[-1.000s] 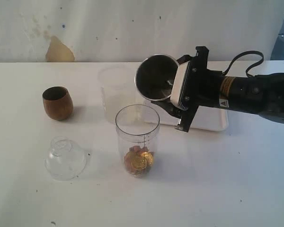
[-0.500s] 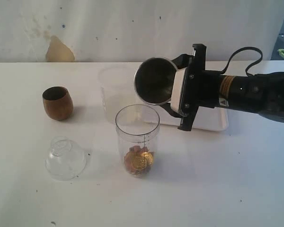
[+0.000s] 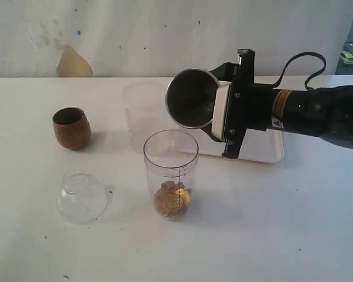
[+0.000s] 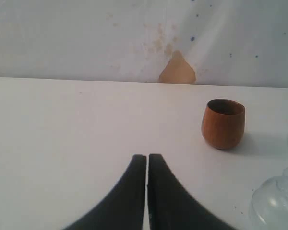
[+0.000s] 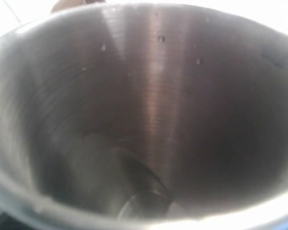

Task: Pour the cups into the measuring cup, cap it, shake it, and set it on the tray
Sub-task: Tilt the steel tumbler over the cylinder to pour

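My right gripper (image 3: 216, 116) is shut on the stainless-steel tumbler (image 3: 191, 98) and holds it tipped on its side, mouth toward the camera, just above and behind the clear measuring cup (image 3: 171, 167). The tumbler's bare inside (image 5: 149, 110) fills the right wrist view and hides the fingers. Brown and golden pieces (image 3: 172, 200) lie in the bottom of the measuring cup. The brown wooden cup (image 3: 71, 127) (image 4: 223, 123) stands upright at the left. My left gripper (image 4: 147, 160) hovers over bare table, shut and holding nothing, and is out of the exterior view.
A clear domed lid (image 3: 80, 196) (image 4: 276, 201) rests on the table left of the measuring cup. A frosted beaker (image 3: 142, 114) stands behind it. The white tray (image 3: 265, 154) lies under and behind my right arm.
My right gripper has lifted the tipped tumbler slightly and drawn it a little up and back. Everything else has stayed put.
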Robot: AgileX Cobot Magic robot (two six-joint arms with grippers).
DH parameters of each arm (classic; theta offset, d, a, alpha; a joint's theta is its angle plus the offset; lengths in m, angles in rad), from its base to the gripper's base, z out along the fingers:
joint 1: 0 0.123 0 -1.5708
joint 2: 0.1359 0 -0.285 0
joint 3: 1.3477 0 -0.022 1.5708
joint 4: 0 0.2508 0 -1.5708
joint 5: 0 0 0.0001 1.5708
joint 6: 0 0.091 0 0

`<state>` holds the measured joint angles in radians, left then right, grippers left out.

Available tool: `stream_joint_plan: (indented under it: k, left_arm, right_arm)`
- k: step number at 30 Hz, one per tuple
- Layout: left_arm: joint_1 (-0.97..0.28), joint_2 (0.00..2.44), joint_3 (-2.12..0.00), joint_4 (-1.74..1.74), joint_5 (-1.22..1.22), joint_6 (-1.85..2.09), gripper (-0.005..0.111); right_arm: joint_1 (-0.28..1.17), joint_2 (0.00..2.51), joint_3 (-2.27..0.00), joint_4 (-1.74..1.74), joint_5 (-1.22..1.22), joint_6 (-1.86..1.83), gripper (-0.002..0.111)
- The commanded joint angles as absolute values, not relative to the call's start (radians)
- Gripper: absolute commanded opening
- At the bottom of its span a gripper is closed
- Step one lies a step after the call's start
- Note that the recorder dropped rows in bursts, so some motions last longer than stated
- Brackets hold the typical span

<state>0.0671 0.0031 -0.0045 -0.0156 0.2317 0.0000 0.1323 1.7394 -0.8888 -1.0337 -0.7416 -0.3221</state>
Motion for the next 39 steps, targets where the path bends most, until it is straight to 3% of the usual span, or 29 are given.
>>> stream_joint_plan:
  k: [1,39]
  left_arm:
    - [0.067,0.0,0.0,-0.018,0.233,0.0,0.002]
    - [0.067,0.0,0.0,-0.018,0.233,0.0,0.002]
  right_arm:
    - [0.131,1.737,-0.908,-1.022,-0.774,-0.345,0.0]
    - [0.132,1.735,-0.957,-1.029,-0.771,-0.505,0.0]
